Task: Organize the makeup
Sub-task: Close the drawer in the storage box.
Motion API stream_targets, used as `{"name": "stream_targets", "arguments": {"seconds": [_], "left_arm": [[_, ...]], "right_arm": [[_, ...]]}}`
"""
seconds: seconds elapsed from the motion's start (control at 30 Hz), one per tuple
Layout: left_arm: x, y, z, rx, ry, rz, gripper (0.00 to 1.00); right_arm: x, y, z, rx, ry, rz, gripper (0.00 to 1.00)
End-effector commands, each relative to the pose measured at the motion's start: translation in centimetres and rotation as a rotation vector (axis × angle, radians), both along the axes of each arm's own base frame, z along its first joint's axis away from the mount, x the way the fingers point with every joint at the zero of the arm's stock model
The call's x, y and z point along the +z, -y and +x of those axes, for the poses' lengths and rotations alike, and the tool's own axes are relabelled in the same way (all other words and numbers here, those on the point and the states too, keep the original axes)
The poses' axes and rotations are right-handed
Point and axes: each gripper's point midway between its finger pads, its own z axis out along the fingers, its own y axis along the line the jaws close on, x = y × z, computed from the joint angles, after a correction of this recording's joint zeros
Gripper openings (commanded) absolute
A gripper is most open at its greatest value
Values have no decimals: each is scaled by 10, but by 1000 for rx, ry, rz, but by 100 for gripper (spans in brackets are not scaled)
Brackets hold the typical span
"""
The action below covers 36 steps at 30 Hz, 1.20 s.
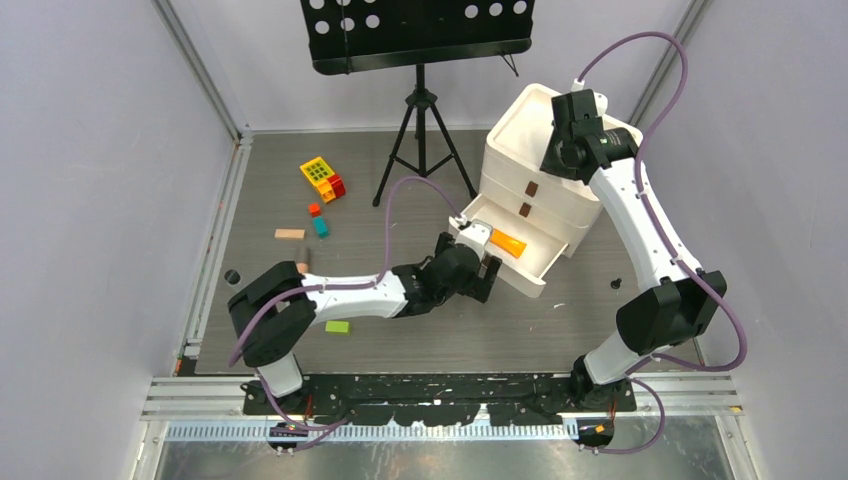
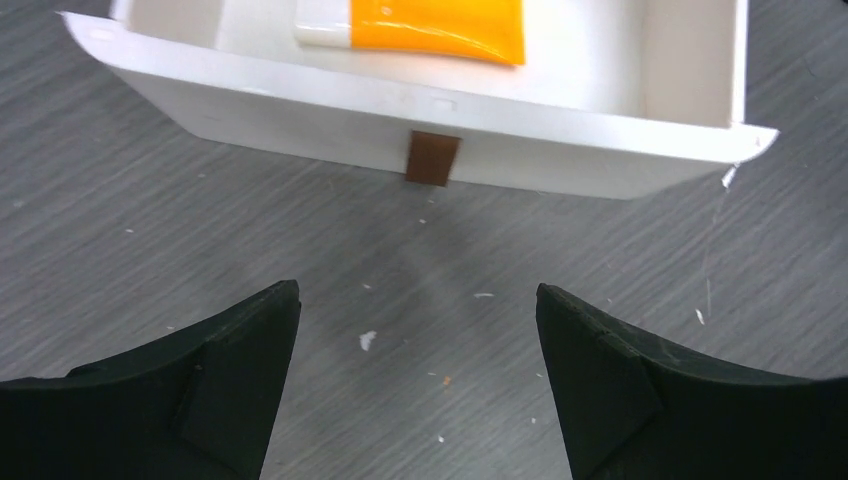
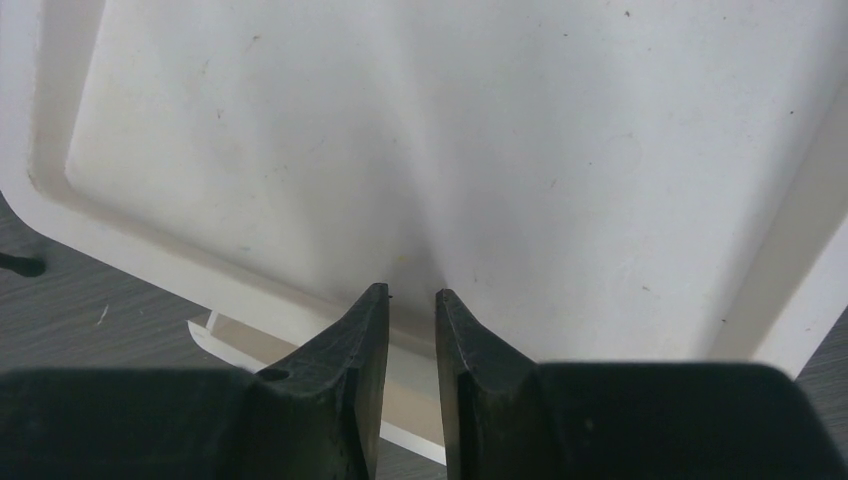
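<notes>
Lying along the drawer front, cap leftward, the orange tube faces the wide-open, empty left pincer.

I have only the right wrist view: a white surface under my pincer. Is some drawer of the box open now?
Observer: Yes, the lowest drawer stands open, and an orange tube lies inside it.
Operator: Where is the left pincer?
Observer: The left pincer is open and empty. It faces the brown tab on that drawer's front, apart from it.
</notes>
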Motion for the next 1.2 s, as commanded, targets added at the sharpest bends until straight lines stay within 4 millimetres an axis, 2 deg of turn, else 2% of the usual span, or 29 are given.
{"name": "stream_targets", "arguments": {"seconds": [0.0,0.2,0.37,0.73,0.97,1.17], "left_arm": [[-5,13,-1,13,-2,-10,90],[-23,30,19,-33,72,110,96],[-29,44,35,-55,105,154,98],[-26,88,72,-137,146,133,99],[-20,96,106,-162,193,131,99],[-12,99,124,-162,243,111,99]], "right_arm": [[-4,1,-3,10,-28,-24,29],[-25,-6,-9,66,-120,-17,28],[-37,-14,-18,104,-180,6,28],[-52,-23,-33,157,-252,24,28],[-57,-29,-37,173,-271,19,28],[-57,-32,-38,179,-271,20,28]]}}
